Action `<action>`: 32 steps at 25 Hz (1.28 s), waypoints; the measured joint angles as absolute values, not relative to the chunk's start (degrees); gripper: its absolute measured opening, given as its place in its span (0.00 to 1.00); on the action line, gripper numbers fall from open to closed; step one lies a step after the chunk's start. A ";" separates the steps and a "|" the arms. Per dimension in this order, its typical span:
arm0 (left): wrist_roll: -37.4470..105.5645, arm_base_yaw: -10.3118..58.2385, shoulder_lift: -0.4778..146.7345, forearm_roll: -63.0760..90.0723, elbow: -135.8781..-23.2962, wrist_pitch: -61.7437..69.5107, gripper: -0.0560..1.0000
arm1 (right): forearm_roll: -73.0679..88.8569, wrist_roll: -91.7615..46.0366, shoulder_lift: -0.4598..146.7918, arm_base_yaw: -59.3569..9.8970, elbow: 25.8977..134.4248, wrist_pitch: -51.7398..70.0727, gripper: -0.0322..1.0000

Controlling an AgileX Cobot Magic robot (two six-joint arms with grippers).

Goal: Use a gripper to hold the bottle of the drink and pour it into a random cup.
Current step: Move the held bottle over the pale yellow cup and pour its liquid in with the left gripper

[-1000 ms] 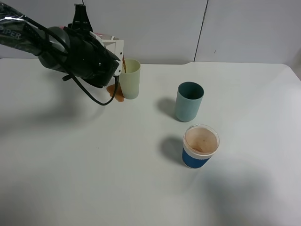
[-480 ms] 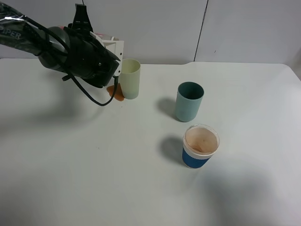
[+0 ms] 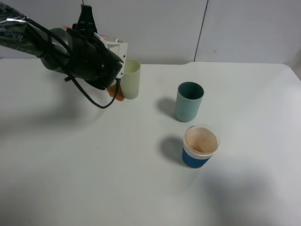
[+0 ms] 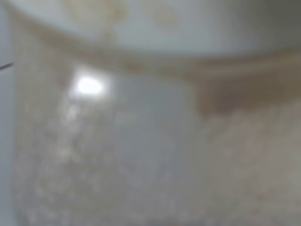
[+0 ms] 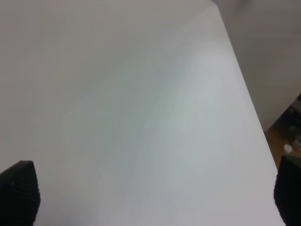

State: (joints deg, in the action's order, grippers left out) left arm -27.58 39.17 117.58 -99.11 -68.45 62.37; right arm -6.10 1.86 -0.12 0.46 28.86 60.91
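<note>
Though its arm (image 3: 70,49) hides much, the left gripper (image 3: 117,55) pinches the bottle of the drink (image 4: 150,141) beside the yellow-green cup (image 3: 131,79) at the table's (image 3: 94,165) far edge.

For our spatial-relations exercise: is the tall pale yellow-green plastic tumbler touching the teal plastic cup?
Apart. The exterior high view shows a stretch of white table between the pale yellow-green tumbler and the teal cup.
</note>
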 joint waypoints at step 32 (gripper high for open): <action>-31.24 40.50 117.32 -99.18 -68.60 59.30 0.36 | -6.10 1.86 -0.12 0.46 28.86 60.91 0.99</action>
